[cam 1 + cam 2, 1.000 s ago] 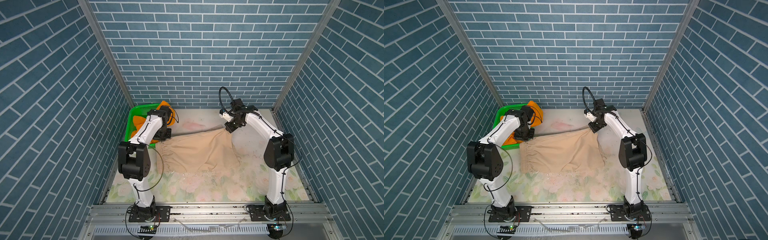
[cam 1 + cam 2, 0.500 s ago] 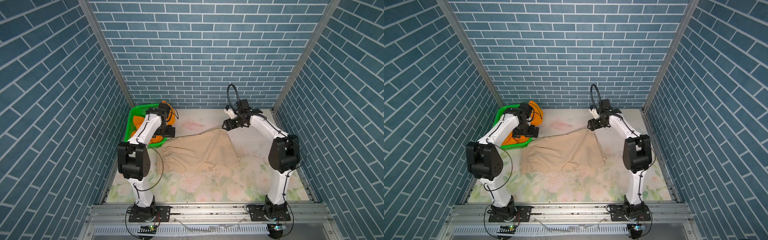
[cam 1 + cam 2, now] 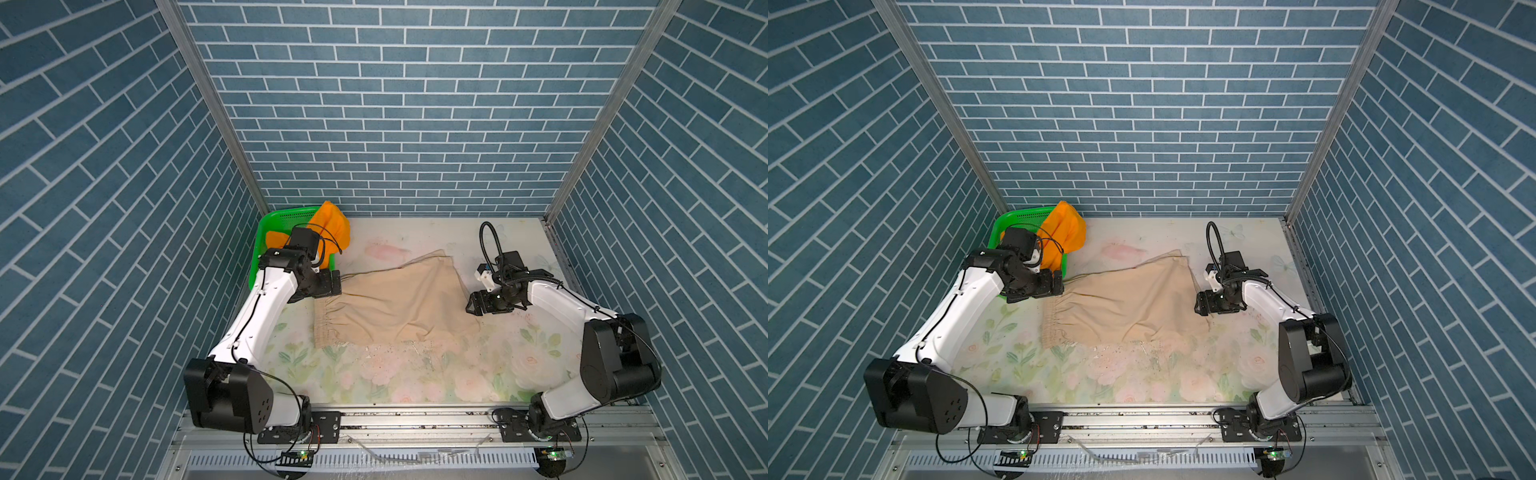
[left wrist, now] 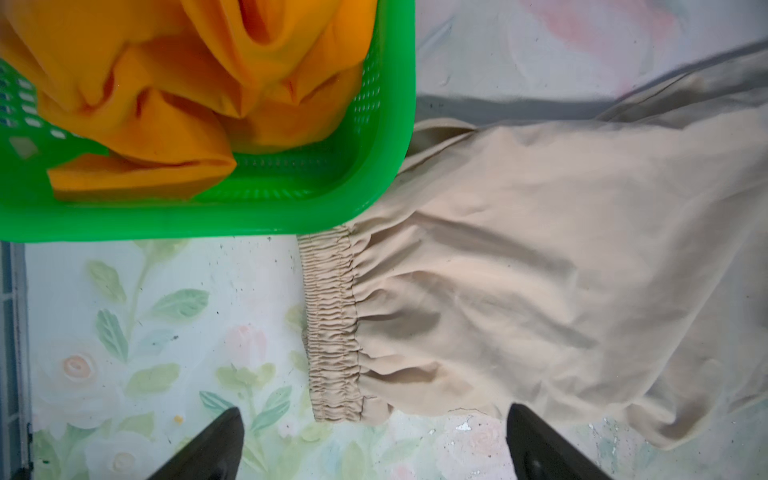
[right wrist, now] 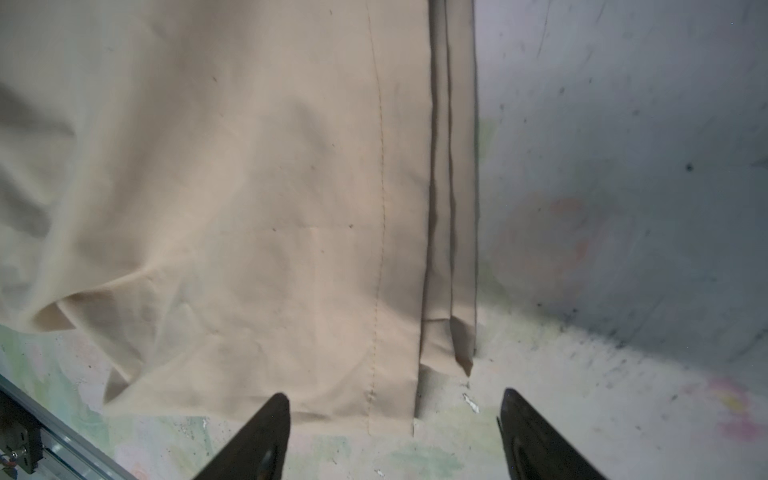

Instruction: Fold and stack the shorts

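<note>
1. L gripper (image 3: 333, 286): spread wide, empty. Hangs well up by near corner of basket (image 3: 279, 217), at far end of waistband (image 4: 330, 324). In wrist view, both fingers (image 4: 216, 436) clear of cloth.
2. R gripper (image 3: 473, 306): also well apart, nothing between. Sits low just beside hem side of beige pair (image 3: 399, 307). In wrist view, fingertips (image 5: 266, 432) straddle hem corner; no contact visible.
3. Beige pair: lies mostly flat on table (image 3: 395, 374), mid-field, between the 2 grippers. Waistband toward L arm, hem toward R arm. Some wrinkles near gathers; far edge runs off at a slant. Several hem edges stacked at R side in wrist view, so prob. already halved leg-on-leg, though can't confirm from above. Far end of waistband hidden behind basket rim in L wrist view; touching or not, can't tell.
4. Orange pair (image 3: 332, 226): bunched up in basket at far-L corner, part spilling over rim toward table. Not unfolded, not flattened.
5. Progress, as judged: early-to-mid. Beige pair out and laid down, perhaps 1 fold in; not yet a compact packet. Orange pair untouched. No stack yet.
6. Left to do, prob.: fold beige pair across (hem to waistband or sim.), square it up, then pull orange pair out, flatten, fold, set on top.
7. Risk: waistband so near basket that a grab there may snag rim.
</note>
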`<state>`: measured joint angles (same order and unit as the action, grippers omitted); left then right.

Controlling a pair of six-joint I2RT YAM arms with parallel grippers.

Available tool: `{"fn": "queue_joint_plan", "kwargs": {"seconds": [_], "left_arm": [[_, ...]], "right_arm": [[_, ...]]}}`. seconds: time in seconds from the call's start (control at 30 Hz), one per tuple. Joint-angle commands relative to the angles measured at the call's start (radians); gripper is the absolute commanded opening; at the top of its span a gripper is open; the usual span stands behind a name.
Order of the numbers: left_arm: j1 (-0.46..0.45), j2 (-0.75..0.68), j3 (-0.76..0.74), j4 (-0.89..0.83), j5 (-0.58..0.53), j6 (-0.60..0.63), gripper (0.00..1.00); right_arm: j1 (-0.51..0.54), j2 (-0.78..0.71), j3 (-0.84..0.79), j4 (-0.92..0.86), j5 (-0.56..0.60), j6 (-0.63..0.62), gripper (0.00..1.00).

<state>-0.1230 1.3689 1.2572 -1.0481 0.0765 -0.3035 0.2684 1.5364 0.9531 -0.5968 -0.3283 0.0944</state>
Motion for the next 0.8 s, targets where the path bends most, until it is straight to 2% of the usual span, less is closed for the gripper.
{"fn": "queue_joint_plan", "kwargs": {"seconds": [0.0,0.2,0.33,0.53,0.57,0.6,0.67,0.73,0.77], "left_arm": [[0.01,-0.044,-0.054,0.039,0.025,-0.046,1.0],[0.013,-0.107,-0.09,0.049,0.031,-0.057,1.0],[0.013,-0.115,-0.087,0.036,0.029,-0.054,1.0],[0.013,-0.132,-0.096,0.028,0.028,-0.052,1.0],[0.013,-0.136,-0.1,0.029,0.028,-0.052,1.0],[0.013,-0.139,-0.104,0.034,0.03,-0.054,1.0],[0.013,-0.146,-0.116,0.044,0.036,-0.056,1.0],[0.013,-0.149,-0.129,0.06,0.046,-0.06,1.0],[0.013,-0.151,-0.135,0.067,0.051,-0.064,1.0]], "right_arm": [[-0.001,-0.013,-0.029,0.061,0.018,0.031,0.8],[0.017,0.04,-0.055,0.122,-0.002,0.053,0.77],[0.056,0.086,-0.024,0.11,-0.007,0.084,0.68],[0.08,0.128,-0.001,0.027,0.075,0.173,0.61],[0.081,0.128,-0.006,0.019,0.075,0.185,0.58],[0.081,0.128,-0.016,0.018,0.078,0.204,0.48],[0.081,0.122,-0.041,0.02,0.076,0.235,0.2],[0.081,0.108,-0.067,0.013,0.074,0.263,0.01],[0.081,0.095,-0.081,0.008,0.079,0.28,0.0]]}}
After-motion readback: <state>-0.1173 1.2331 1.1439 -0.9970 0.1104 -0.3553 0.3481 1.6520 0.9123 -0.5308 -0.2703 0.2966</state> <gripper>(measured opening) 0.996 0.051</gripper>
